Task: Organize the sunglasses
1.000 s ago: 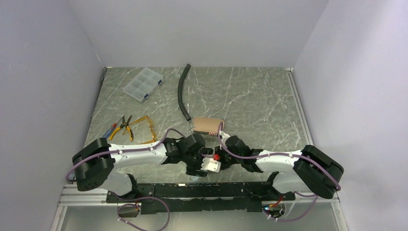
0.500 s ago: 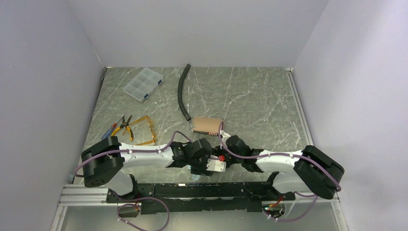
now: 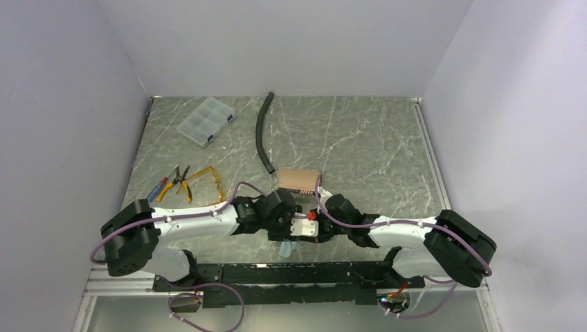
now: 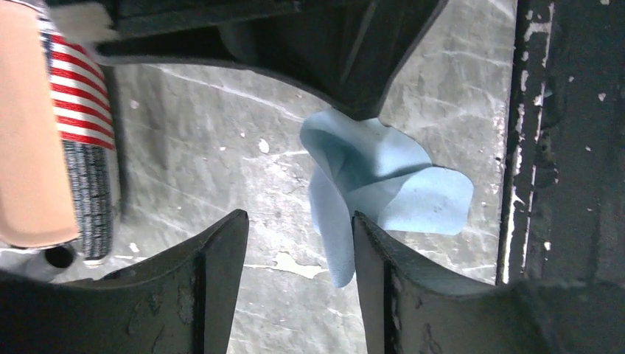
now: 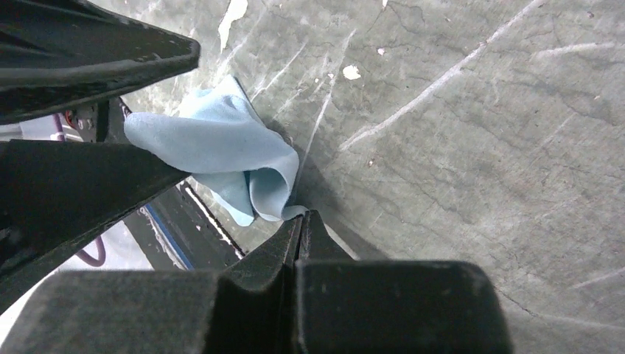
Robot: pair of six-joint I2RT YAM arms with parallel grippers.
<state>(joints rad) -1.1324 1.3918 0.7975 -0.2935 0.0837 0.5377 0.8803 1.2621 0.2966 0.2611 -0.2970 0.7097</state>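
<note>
**Both end effectors meet at the blue cloth**

The right end effector (image 5: 301, 221) is closed tight, its tip nipping an edge of the light-blue cloth (image 5: 214, 144). The cloth stands crumpled at the near edge of the desk (image 3: 360, 138). The left end effector (image 4: 298, 217) is poised right at the cloth, fingers apart and gripping nothing. The sunglasses (image 3: 205, 185) lie on the desk well to the left of the cloth and farther back, just beside the pliers (image 3: 176, 181). A tan pouch (image 3: 299, 180) lies a little behind the cloth.

One pair of sunglasses (image 3: 208, 185), one pair of pliers (image 3: 178, 181), there on the tabletop (image 3: 360, 138). One clear organiser box (image 3: 204, 120), one black hose (image 3: 263, 135). One light-blue cloth (image 4: 383, 177), one tan pouch (image 3: 300, 180).
</note>
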